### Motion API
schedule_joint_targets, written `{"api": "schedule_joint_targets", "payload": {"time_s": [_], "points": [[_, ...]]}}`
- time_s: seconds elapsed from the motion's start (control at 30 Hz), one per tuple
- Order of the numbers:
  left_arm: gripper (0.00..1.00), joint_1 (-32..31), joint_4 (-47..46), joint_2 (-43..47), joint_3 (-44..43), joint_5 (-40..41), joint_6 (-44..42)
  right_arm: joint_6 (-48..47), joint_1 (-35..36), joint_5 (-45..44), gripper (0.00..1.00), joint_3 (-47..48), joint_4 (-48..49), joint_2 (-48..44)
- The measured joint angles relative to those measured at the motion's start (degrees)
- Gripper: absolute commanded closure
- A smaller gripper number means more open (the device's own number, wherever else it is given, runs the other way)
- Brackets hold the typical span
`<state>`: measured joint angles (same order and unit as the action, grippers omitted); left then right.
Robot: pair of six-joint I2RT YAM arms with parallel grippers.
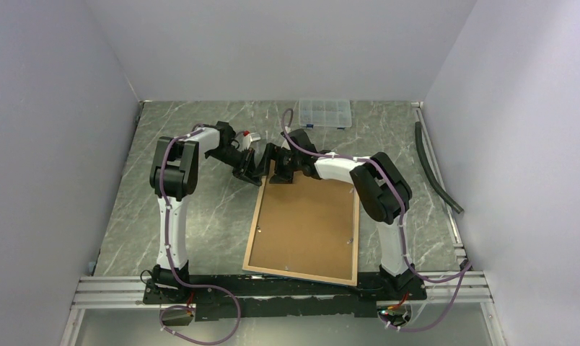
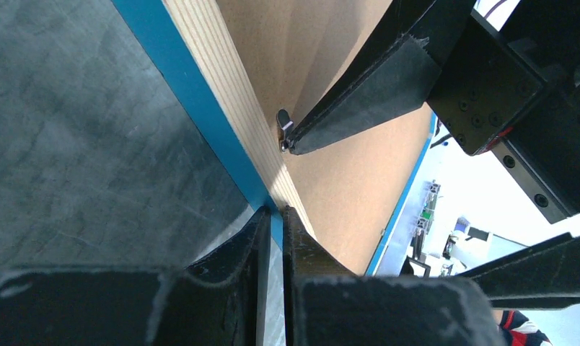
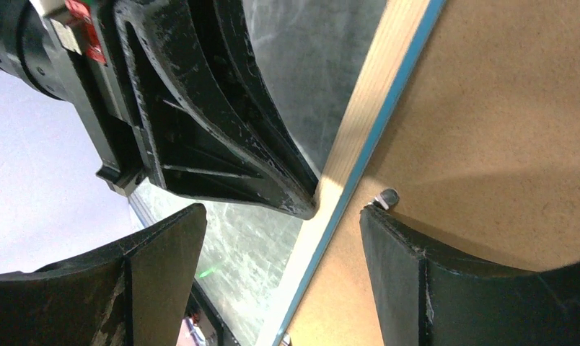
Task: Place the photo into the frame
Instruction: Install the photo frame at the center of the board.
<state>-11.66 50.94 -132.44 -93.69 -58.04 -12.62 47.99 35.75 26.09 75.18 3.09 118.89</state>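
The frame (image 1: 259, 218) lies back-up on the table (image 1: 193, 216) between my two arms, its brown backing board (image 1: 305, 227) facing the top camera. The wrist views show its thin blue border and a small metal tab (image 3: 386, 196). My left gripper (image 2: 274, 216) is nearly closed, pinching the frame's left rim. My right gripper (image 3: 281, 213) is spread wide and holds nothing, one fingertip (image 3: 374, 220) at the tab. A red label (image 3: 81, 32) on the left wrist is too blurred to read.
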Motion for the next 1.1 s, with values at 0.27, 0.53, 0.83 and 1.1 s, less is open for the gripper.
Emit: {"api": "schedule_joint_targets", "payload": {"time_s": [0.27,0.53,0.83,1.1], "points": [[0.87,0.0,-0.63,0.42,0.59,-0.02,-0.09,0.2,0.17,-0.26,0.17,1.03,3.41,1.66],[0.87,0.04,-0.96,1.11,1.53,0.04,-0.35,0.52,-0.5,0.72,0.16,-2.56,7.32,0.11],[0.88,-0.07,-0.92,1.36,2.08,-0.07,-0.39,-0.11,-5.44,3.61,0.16,-6.49,6.49,-2.84],[0.88,-0.07,-0.92,1.36,2.08,-0.09,-0.35,0.22,-5.46,4.63,0.16,-6.25,7.13,-2.21]]}}
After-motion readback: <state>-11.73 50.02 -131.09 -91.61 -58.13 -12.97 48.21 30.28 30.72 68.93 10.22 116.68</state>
